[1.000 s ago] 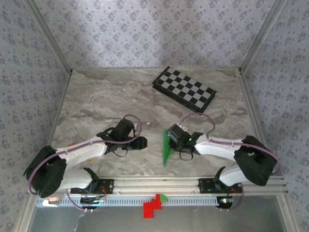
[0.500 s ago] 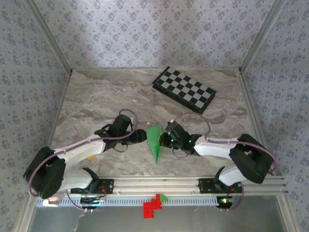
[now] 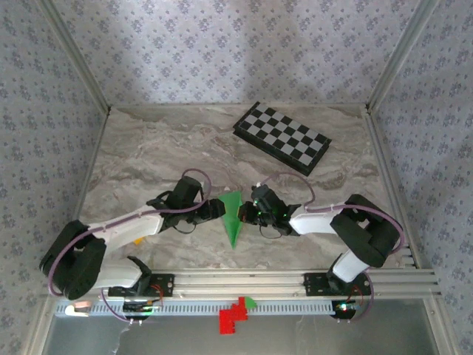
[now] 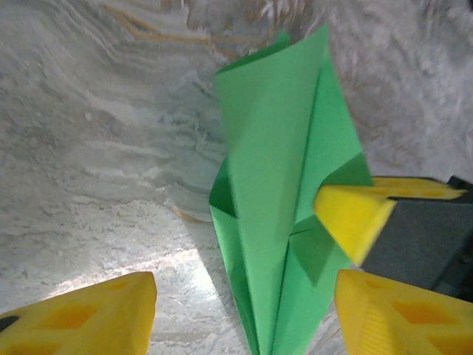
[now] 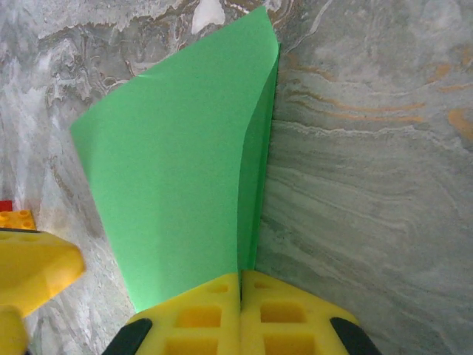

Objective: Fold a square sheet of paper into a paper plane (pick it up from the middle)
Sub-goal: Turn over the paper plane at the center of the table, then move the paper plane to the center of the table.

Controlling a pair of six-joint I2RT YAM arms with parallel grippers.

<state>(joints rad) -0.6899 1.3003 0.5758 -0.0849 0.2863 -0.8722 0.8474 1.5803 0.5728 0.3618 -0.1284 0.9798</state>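
Observation:
The green paper plane (image 3: 233, 219) is a narrow, creased dart held on edge above the marble table, its tip pointing toward the near edge. My right gripper (image 3: 247, 214) is shut on its right side; in the right wrist view its yellow fingers (image 5: 214, 314) press together on the plane's fold (image 5: 177, 163). My left gripper (image 3: 220, 208) stands open just left of the plane. In the left wrist view the plane (image 4: 277, 214) rises between my left gripper's (image 4: 244, 318) spread fingers, touching neither, and a right fingertip (image 4: 353, 213) shows beside it.
A black-and-white checkerboard (image 3: 282, 138) lies at the back right of the table (image 3: 148, 155). Red pieces (image 3: 233, 315) and a tiny green piece (image 3: 250, 302) sit on the front rail. A small orange block (image 5: 16, 219) shows at the left edge of the right wrist view.
My right gripper closed on the plane and carried it left to the middle. My left gripper stayed nearly in place and opened wider.

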